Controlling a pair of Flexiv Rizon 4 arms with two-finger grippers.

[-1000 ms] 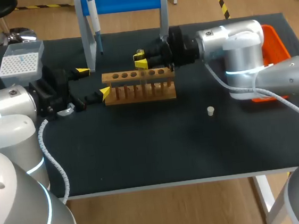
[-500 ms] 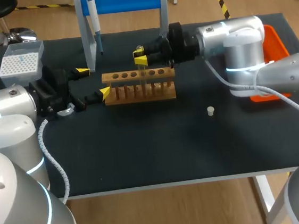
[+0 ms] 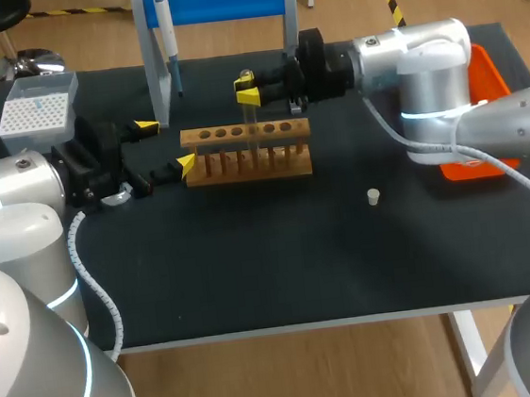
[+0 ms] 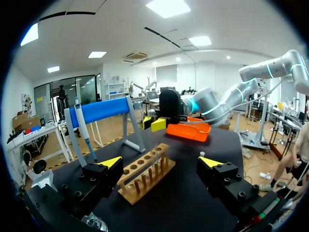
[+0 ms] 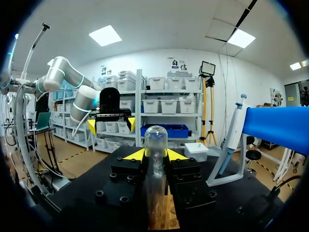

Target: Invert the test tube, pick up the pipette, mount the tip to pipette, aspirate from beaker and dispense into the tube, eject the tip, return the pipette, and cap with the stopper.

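Note:
My right gripper [image 3: 247,91] is shut on a clear test tube [image 3: 251,115] and holds it upright in the wooden rack [image 3: 246,153], its lower end still below the rack's top. In the right wrist view the tube [image 5: 155,142] stands between the yellow fingertips [image 5: 133,155] with its rounded end up. My left gripper [image 3: 167,146] is open at the rack's left end; in its own view the rack [image 4: 145,171] lies ahead of the wide-open gripper [image 4: 161,162]. The pipette [image 3: 169,40] hangs on the blue stand. A small white stopper [image 3: 373,197] lies right of the rack.
The blue-barred stand [image 3: 216,0] rises behind the rack. A white tip box [image 3: 36,111] sits at the back left. An orange tray [image 3: 485,69] lies at the right edge behind my right arm. A clear glass item [image 4: 94,222] shows under my left gripper.
My right gripper has risen with the test tube, drawing it partway out of the rack. The left arm has stayed where it was.

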